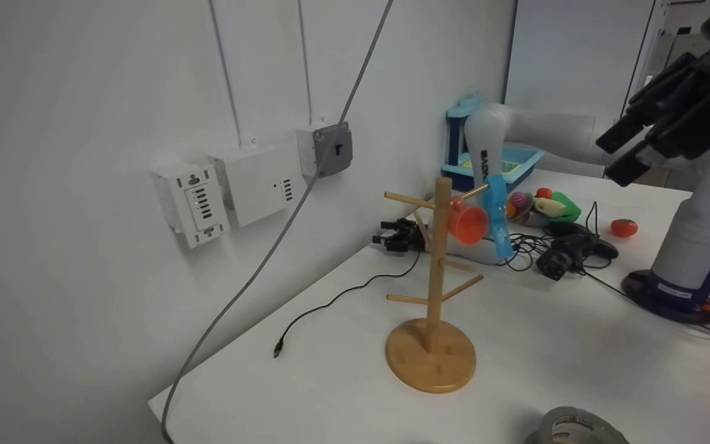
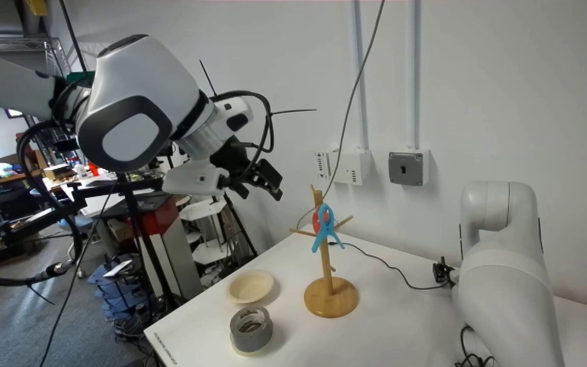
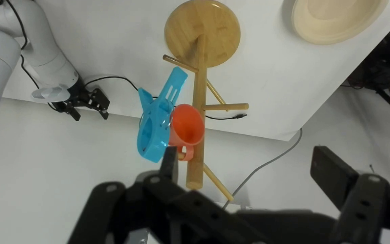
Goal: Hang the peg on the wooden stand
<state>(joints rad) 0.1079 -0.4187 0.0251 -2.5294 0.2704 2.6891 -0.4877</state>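
wooden stand (image 1: 437,271): one, upright on the counter (image 1: 342,382); six cross arms (image 1: 463,288) counted in an exterior view. light-blue clothes peg (image 2: 326,229): one, hanging at the outer end of an upper cross arm; whether looped or clamped on, cannot tell. orange-red cup (image 3: 188,125): one, handle around that same arm, just beside the peg. end effector (image 3: 249,169): one, jaws spread wide, apart from peg and stand. also on the counter: one beige bowl (image 2: 250,286), one grey tape roll (image 2: 251,329), one white robot arm (image 2: 507,275) lettered kinova. on the wall (image 1: 71,185): three boxes (image 1: 262,179).
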